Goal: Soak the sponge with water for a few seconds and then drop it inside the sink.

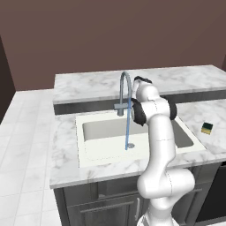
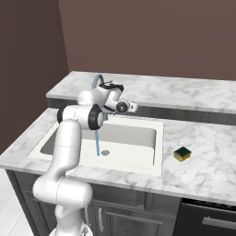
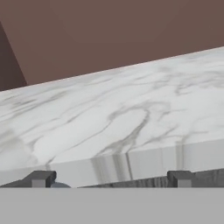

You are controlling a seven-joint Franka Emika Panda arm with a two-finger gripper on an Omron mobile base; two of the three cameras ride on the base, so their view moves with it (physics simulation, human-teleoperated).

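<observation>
Sponge (image 2: 182, 154) sits on the marble counter (image 2: 203, 161) well off to the right of the gripper (image 3: 110, 178), just beside the sink's (image 2: 138, 161) right rim, dark face up, yellow sides showing; untouched, nothing near it. Gripper is up at the back of the basin near the faucet (image 1: 125, 90), fingers (image 3: 40, 178) spread wide apart, nothing between them. Hand camera looks across the raised marble ledge (image 3: 131, 113) toward the brown wall (image 3: 109, 35); the ledge's front edge is just ahead of the fingertips, probably not touching, hard to tell. Water (image 1: 127, 128) runs in a thin blue stream from the spout down to the drain (image 2: 105, 152), below and in front of the hand. Basin holds nothing else.
</observation>
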